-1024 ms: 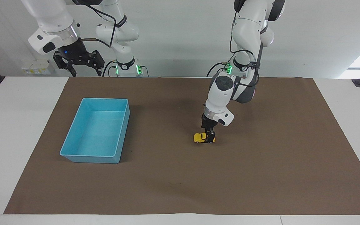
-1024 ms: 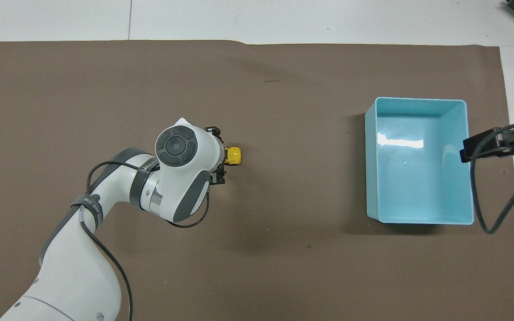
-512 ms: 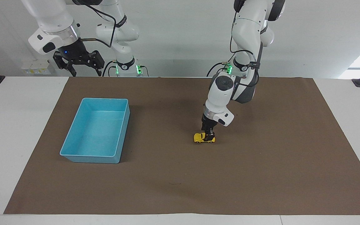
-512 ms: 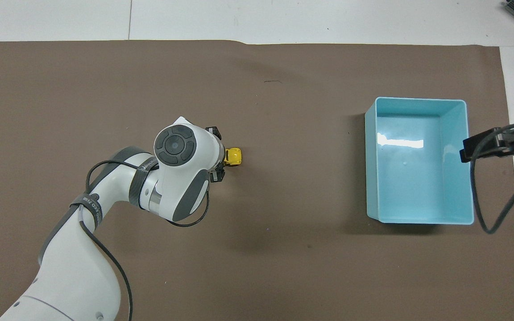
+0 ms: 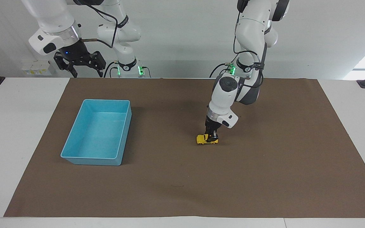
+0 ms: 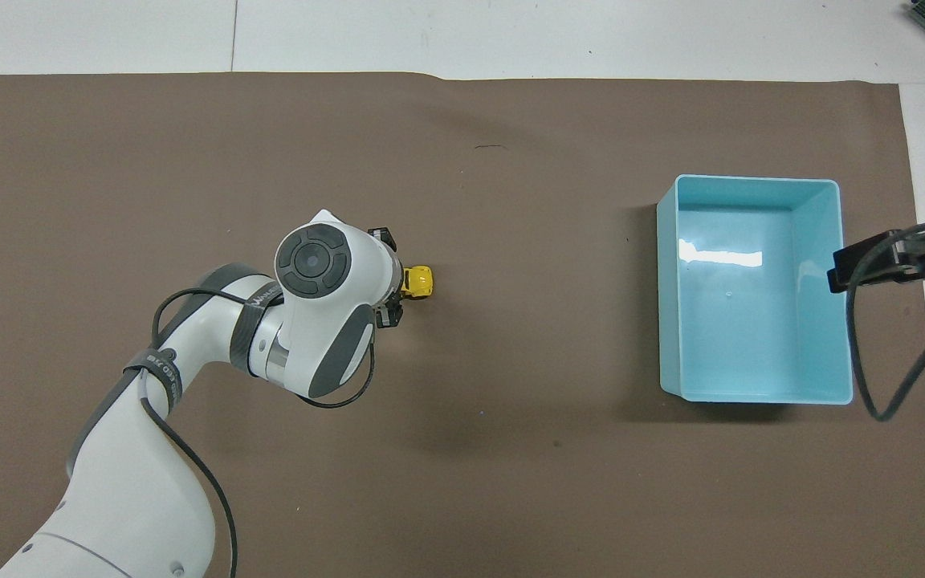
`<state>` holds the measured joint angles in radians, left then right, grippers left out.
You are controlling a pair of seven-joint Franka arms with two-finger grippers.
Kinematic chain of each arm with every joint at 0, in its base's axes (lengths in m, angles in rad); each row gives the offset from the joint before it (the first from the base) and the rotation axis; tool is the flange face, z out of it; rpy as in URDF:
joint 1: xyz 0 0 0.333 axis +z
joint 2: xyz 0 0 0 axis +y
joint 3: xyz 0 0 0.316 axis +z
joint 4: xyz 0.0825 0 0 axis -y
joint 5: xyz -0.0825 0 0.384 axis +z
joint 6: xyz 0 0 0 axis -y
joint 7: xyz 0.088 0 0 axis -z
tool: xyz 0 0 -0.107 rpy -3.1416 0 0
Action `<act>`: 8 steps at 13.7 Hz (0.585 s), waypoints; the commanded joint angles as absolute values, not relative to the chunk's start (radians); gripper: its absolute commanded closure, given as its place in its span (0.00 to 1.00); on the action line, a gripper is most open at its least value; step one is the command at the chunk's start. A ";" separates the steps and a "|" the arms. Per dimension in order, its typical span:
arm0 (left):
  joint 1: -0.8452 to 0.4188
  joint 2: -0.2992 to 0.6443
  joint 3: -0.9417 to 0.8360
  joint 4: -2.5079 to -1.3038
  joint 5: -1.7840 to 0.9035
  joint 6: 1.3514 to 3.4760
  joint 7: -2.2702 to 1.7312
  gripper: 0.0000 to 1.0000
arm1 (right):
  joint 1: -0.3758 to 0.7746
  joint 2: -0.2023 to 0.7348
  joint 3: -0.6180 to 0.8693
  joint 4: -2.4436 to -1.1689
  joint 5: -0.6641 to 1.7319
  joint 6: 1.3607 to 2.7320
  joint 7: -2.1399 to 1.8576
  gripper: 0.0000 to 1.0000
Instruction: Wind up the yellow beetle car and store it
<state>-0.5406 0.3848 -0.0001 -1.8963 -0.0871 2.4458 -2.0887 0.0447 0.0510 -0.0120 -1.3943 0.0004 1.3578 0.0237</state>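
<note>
Gripping the yellow beetle car mid-worktop, my left gripper has its fingers closed on it; I should press wheels down, dragging straight. Right gripper waits, fingers spread.

- The left gripper drew its fingers in around the rear of the yellow beetle car.
- The left arm's wrist shifted slightly toward its own end of the table.
</note>
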 commanded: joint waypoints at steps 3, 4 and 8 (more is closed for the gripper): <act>-0.468 0.396 0.011 -1.942 -0.106 2.447 -2.025 0.74 | 0.034 0.048 -0.014 -1.393 0.021 1.364 -0.005 0.00; -0.445 0.394 0.011 -1.950 -0.106 2.447 -1.998 0.74 | 0.034 0.048 -0.014 -1.394 0.021 1.364 -0.005 0.00; -0.359 0.387 0.011 -1.988 -0.106 2.448 -1.872 0.73 | 0.034 0.048 -0.014 -1.393 0.021 1.364 -0.005 0.00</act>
